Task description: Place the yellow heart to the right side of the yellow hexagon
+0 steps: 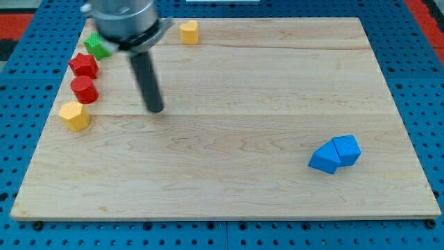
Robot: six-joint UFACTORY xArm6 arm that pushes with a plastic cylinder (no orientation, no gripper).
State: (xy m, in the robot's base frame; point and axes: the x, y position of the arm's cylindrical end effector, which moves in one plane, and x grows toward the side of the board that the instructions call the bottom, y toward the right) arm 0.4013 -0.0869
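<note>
The yellow heart (189, 31) lies near the board's top edge, left of centre. The yellow hexagon (74, 115) lies at the board's left edge. My tip (155, 109) stands on the board to the right of the yellow hexagon and well below the yellow heart, touching no block.
A red star-like block (84, 65) and a red cylinder (84, 89) lie above the yellow hexagon on the left edge. A green block (97, 46) lies at the top left, partly behind the arm. Two blue blocks (336, 153) touch each other at the lower right. A wooden board (229, 194) sits on a blue pegboard.
</note>
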